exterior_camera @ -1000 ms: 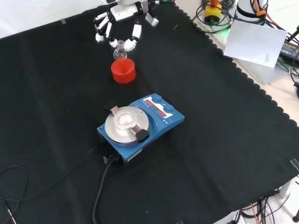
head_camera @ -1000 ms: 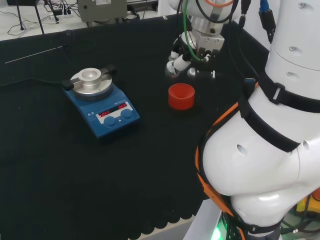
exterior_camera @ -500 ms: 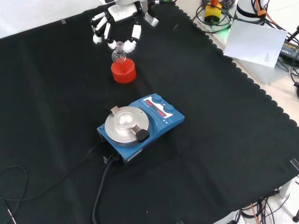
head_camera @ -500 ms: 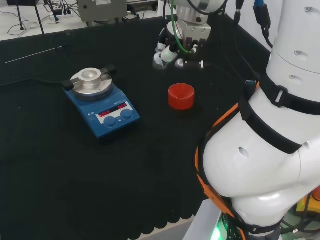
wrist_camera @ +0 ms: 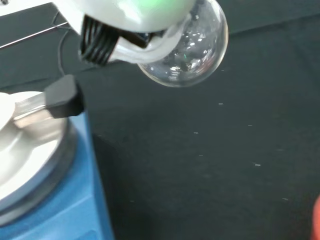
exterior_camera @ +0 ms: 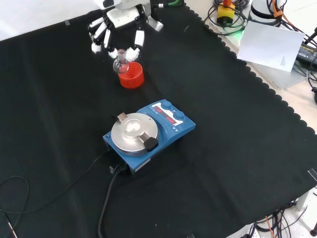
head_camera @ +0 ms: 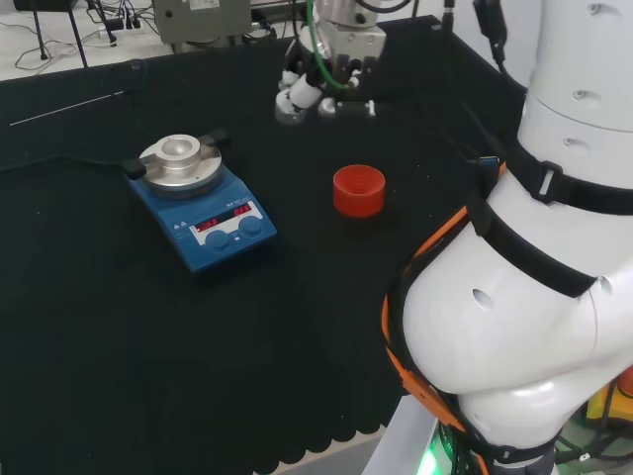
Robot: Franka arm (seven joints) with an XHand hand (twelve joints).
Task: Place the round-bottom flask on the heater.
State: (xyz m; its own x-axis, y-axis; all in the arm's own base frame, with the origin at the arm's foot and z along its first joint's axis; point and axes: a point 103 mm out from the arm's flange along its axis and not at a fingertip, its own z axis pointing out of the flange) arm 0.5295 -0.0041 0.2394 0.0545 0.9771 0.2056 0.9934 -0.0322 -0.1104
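Observation:
The hand (exterior_camera: 119, 25) hangs in the air with its fingers pinched on the neck of a small clear round-bottom flask (exterior_camera: 120, 64); the bulb hangs below the fingertips. In the head view the hand (head_camera: 331, 74) holds the flask (head_camera: 288, 109) above the cloth, between the red stand and the heater. The wrist view shows the glass bulb (wrist_camera: 187, 57) close under the palm (wrist_camera: 127, 22). The blue heater (head_camera: 203, 203) with its round silver plate (head_camera: 180, 161) stands left of the hand in the head view; in the front view the heater (exterior_camera: 148, 134) lies nearer than the flask.
A red ribbed ring stand (head_camera: 358, 190) sits on the black cloth, seen in the front view as the red stand (exterior_camera: 131, 75) just under and right of the flask. A black cable (exterior_camera: 106, 198) runs from the heater toward the front edge. A black knob (wrist_camera: 62, 95) sticks out over the plate.
The hand has carried the flask up off the red stand and leftward in the head view, toward the heater. The stand and the heater have not moved.

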